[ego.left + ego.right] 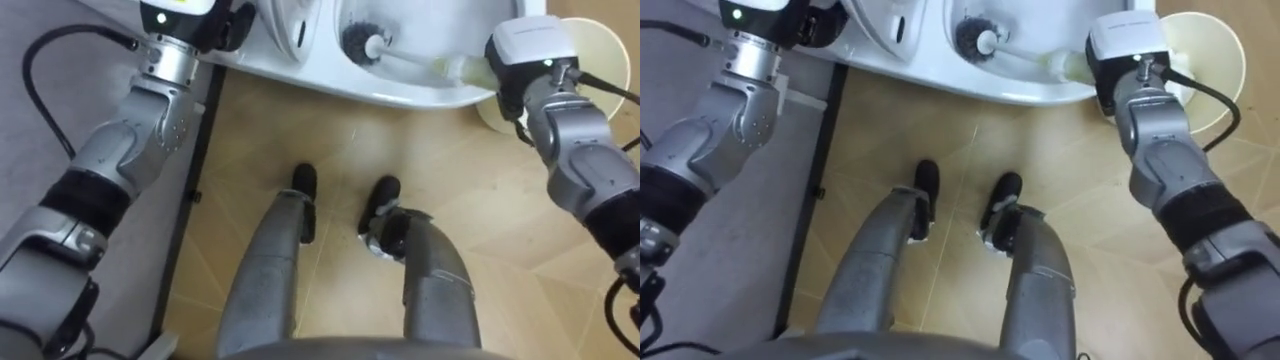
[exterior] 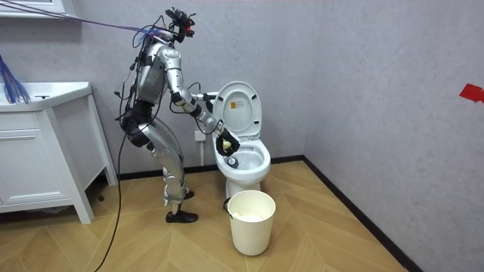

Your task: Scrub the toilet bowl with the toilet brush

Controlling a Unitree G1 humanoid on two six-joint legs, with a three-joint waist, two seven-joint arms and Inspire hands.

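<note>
The white toilet is right in front of me, its lid raised. A toilet brush reaches into the bowl, with its dark bristle head low inside and its white handle running to the right. My right hand is at the bowl's right rim, shut on the pale grip of the handle. In the room view that hand hangs over the bowl with the brush head below it. My left hand is up at the top left beside the raised lid, its fingers cut off by the frame edge.
A cream bucket stands on the wood floor just right of the toilet, beside my right arm. A grey wall with a dark baseboard runs along my left. A white vanity cabinet stands behind me.
</note>
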